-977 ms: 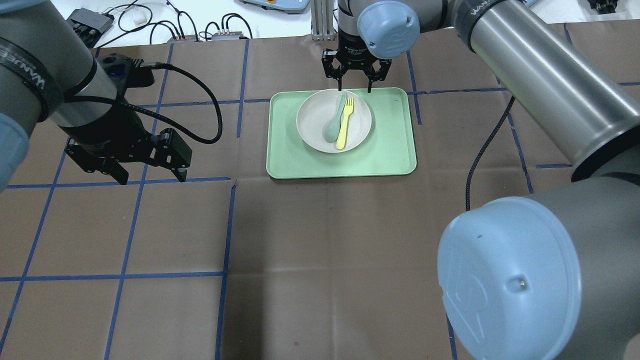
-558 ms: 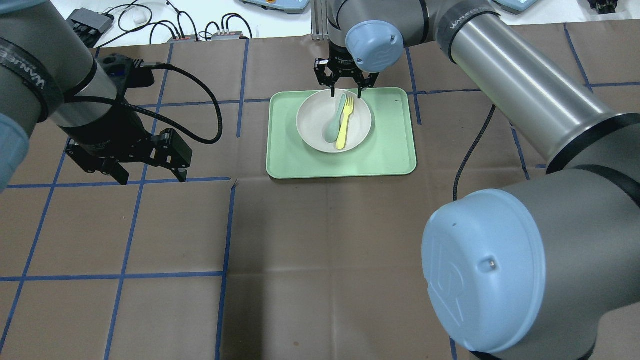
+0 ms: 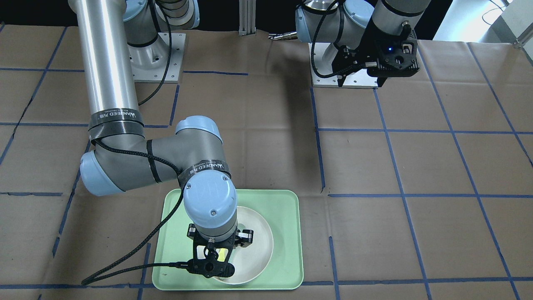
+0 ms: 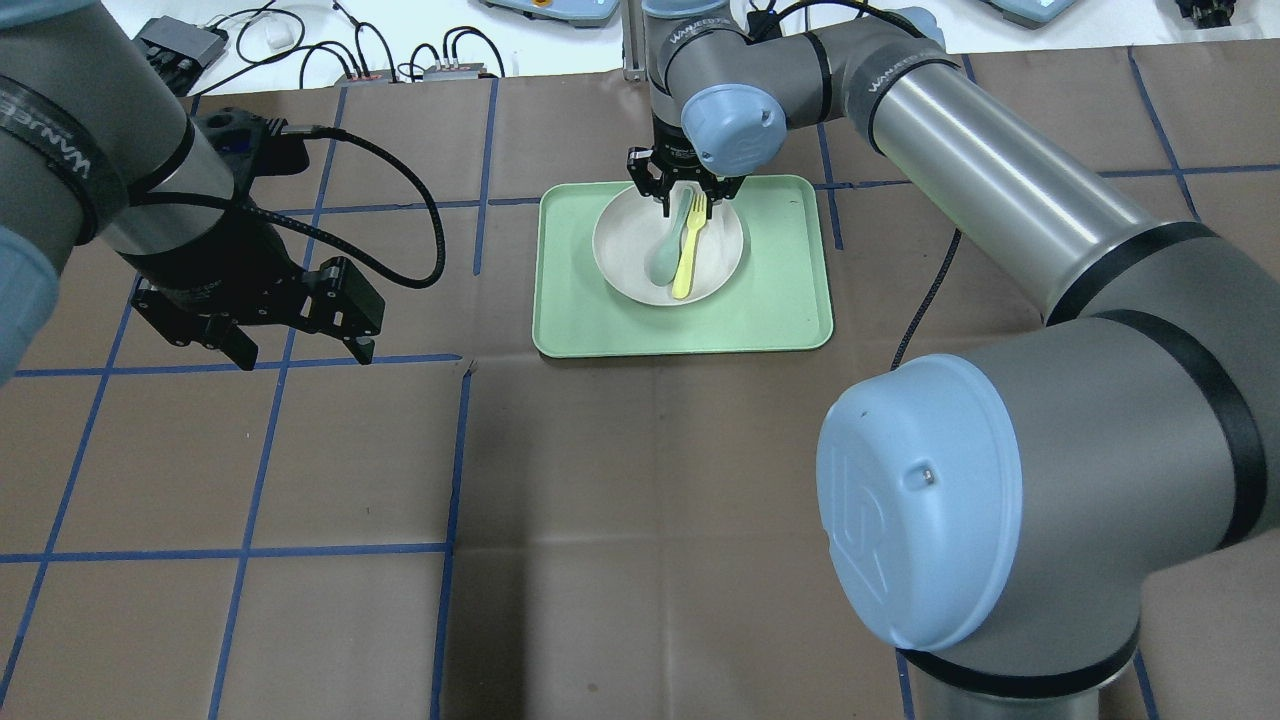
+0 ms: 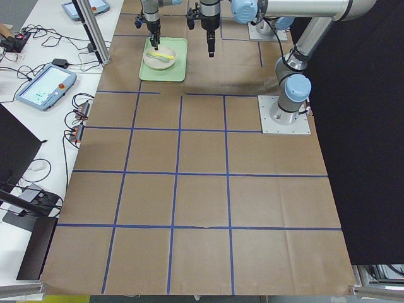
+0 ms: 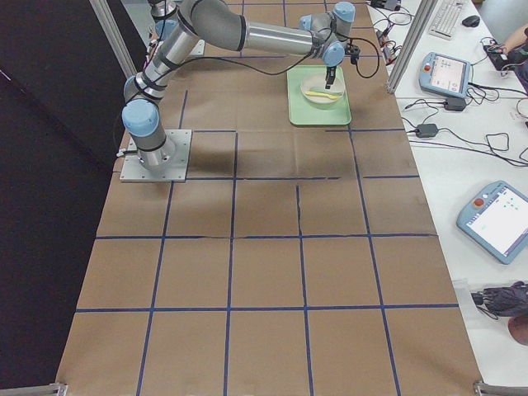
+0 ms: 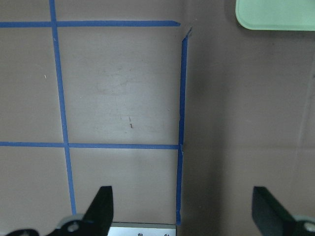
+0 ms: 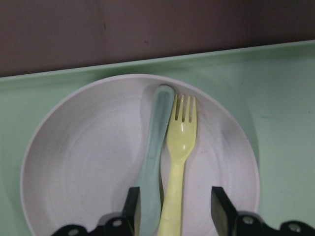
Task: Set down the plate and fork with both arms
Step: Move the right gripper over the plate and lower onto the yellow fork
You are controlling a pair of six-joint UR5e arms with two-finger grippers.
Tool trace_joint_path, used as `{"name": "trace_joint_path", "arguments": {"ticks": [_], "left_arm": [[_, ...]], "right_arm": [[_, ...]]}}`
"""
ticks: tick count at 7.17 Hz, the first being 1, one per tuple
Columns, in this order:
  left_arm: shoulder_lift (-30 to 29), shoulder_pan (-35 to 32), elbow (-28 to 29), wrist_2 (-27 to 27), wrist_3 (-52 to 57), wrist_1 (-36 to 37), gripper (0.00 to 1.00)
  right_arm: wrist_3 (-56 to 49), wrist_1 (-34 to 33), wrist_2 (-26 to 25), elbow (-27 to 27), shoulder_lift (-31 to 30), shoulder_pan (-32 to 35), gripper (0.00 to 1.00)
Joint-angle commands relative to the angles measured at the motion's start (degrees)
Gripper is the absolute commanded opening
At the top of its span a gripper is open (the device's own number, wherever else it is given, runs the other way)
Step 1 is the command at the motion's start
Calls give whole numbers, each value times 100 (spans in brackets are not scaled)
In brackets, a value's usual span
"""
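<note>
Above the brown papered table [image 4: 600,500], the right gripper [image 4: 688,203], open and empty, is hovering over the fork [image 8: 181,142], probably needing to lower and close next.

Had one plate [image 4: 622,250], one fork [image 4: 689,252], one spoon [image 4: 662,258], one tray [image 4: 780,300], plus mine: left gripper [image 4: 305,357], right gripper [image 4: 686,205].

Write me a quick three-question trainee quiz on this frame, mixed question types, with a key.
1. True or false: the fork lies in the plate beside the spoon.
2. The open left hand hangs over: A the plate, B the brown table cover.
3. Fill in: the right hand hangs over the plate, which rests on a mint-green ____.
Key: 1 true; 2 B; 3 tray.
</note>
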Motion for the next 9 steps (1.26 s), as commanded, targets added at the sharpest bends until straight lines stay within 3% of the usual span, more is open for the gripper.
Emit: {"name": "trace_joint_path", "arguments": {"ticks": [1, 9], "left_arm": [[0, 0, 0, 0, 0, 0, 100], [0, 0, 0, 0, 0, 0, 100]], "right_arm": [[0, -63, -8, 14, 62, -9, 55], [44, -71, -8, 14, 291, -53, 52]]}}
